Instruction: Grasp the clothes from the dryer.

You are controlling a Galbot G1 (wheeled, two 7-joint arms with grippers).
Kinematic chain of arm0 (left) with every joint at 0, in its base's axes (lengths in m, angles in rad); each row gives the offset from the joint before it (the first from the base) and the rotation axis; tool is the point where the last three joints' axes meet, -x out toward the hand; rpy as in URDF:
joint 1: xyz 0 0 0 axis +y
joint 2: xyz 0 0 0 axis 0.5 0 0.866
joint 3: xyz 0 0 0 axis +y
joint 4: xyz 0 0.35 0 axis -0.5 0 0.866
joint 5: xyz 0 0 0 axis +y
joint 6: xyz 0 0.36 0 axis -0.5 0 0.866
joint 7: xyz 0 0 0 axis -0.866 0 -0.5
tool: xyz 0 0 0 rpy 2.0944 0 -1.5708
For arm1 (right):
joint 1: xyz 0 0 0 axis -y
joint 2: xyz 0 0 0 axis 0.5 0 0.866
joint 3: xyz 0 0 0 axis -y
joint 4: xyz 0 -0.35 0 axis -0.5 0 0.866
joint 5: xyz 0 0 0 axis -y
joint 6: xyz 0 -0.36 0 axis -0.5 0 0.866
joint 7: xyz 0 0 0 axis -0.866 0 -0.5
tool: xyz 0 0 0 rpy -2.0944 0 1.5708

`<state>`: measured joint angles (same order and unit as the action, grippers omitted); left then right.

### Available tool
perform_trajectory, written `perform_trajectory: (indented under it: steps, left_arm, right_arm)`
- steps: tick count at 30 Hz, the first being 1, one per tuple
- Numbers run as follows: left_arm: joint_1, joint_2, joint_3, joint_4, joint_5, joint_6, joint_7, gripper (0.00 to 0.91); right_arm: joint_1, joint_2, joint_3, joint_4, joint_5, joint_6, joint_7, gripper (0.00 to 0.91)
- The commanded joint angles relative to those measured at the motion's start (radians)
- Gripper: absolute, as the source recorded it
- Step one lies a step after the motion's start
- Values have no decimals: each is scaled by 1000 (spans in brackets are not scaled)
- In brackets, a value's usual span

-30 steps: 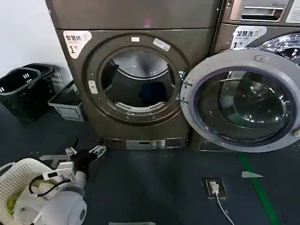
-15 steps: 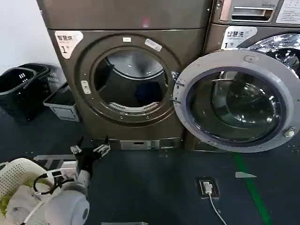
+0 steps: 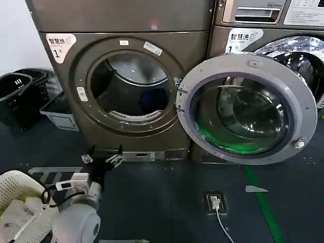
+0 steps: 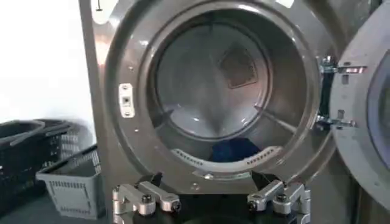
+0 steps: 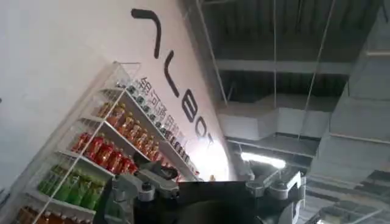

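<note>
The bronze-brown dryer [image 3: 66, 121] stands with its round porthole uncovered, and its silver-grey glass door [image 3: 248, 109] is swung out to the right. Dark blue clothes [image 3: 154, 99] lie low at the back of the drum, also seen as clothes [image 4: 234, 149] in the left wrist view. My left gripper [image 3: 104, 158] hovers low in front of the dryer's base, below the porthole. It is open and holds nothing, and its fingertips [image 4: 167, 203] are far apart. My right gripper [image 5: 210, 189] points up toward a ceiling and a drinks shelf, open and empty.
Black baskets [image 3: 15, 93] and a grey crate [image 3: 61, 111] stand left of the dryer. A white laundry basket [image 3: 17, 190] sits at the lower left beside my arm. A second machine [image 3: 283, 30] stands behind the open door. A floor socket with a cable [image 3: 213, 202] lies on the dark floor.
The dryer and door have slid leftward in the head view. My left gripper, still open, has edged closer to the dryer's base.
</note>
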<state>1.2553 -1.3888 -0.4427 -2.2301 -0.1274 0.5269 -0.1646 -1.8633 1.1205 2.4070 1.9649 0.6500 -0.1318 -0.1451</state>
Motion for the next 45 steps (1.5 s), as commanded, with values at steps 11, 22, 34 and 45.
perform_trajectory:
  steps: [11,22,34,45]
  left_arm:
    - [-2,4,10,6,16,-15,11,907]
    - [-12,7,23,16,17,-6,7,907]
    - [-24,1,36,33,28,-1,5,907]
    - [-30,-3,40,41,34,-5,5,907]
  right_arm:
    - [-3,4,-1,0,14,29,-16,907]
    - [-12,3,8,-3,18,30,-17,907]
    - [-13,3,12,-3,23,28,-18,907]
    - [-15,0,24,-4,39,7,-19,907]
